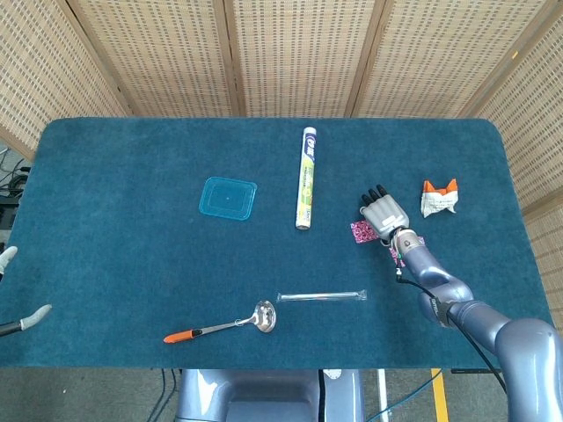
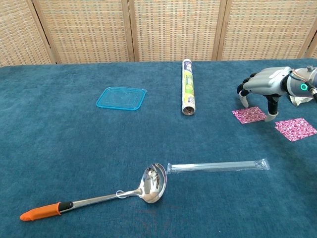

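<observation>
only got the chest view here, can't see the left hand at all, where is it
Observer: Only fingertips of the left hand show, at the left rim of the head view, off the table.
Operator: whats the white thing behind the right wrist
Observer: A crumpled white packet with orange ends, lying beyond the right hand and apart from it.
Operator: is that hand over the pink square
Observer: From above, the hand overlaps one side of the pink square; the rest shows.

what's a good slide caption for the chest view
Right hand poised over a pink patterned square on a blue table, with ladle, foil roll and blue lid nearby.
</observation>
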You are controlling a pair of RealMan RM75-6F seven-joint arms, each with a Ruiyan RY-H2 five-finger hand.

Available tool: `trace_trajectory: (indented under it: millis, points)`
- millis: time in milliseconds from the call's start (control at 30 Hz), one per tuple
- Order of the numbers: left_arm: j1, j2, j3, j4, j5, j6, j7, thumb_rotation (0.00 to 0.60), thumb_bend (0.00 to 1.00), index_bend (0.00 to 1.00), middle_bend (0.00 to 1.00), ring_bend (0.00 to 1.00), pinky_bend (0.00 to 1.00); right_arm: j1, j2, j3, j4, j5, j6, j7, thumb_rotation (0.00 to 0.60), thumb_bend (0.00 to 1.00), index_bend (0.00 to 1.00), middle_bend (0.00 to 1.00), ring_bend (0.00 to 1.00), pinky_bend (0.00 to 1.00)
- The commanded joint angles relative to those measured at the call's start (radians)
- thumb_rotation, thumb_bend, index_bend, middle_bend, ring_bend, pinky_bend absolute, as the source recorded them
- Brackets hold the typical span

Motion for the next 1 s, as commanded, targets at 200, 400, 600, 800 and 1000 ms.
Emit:
trace_trajectory:
  millis: [200, 400, 600, 800, 1000]
  points:
    - [0.003, -0.001, 0.001, 0.007, 0.000, 0.002, -0.007, 0.201, 0.00, 0.02, 0.00, 0.00, 0.00, 0.004, -0.019, 0.002, 0.027, 0.020, -0.005, -0.017, 0.600, 0.21, 0.34, 0.11, 0.00, 0.00]
    - [0.001, -0.003, 0.001, 0.011, -0.002, -0.002, -0.009, 0.201, 0.00, 0.02, 0.00, 0.00, 0.00, 0.007, -0.030, 0.003, 0.042, 0.033, -0.010, -0.028, 0.600, 0.21, 0.34, 0.11, 0.00, 0.00]
    - [0.000, -0.004, 0.000, 0.014, -0.004, -0.005, -0.011, 0.200, 0.00, 0.02, 0.00, 0.00, 0.00, 0.008, -0.038, 0.002, 0.052, 0.041, -0.011, -0.039, 0.600, 0.21, 0.34, 0.11, 0.00, 0.00]
    - [0.001, -0.006, 0.001, 0.018, -0.007, -0.007, -0.013, 0.201, 0.00, 0.02, 0.00, 0.00, 0.00, 0.008, -0.045, 0.002, 0.061, 0.047, -0.012, -0.045, 0.600, 0.21, 0.35, 0.11, 0.00, 0.00]
    - [0.000, -0.006, -0.001, 0.019, -0.007, -0.009, -0.014, 0.201, 0.00, 0.02, 0.00, 0.00, 0.00, 0.005, -0.048, -0.001, 0.064, 0.049, -0.012, -0.045, 0.600, 0.21, 0.35, 0.11, 0.00, 0.00]
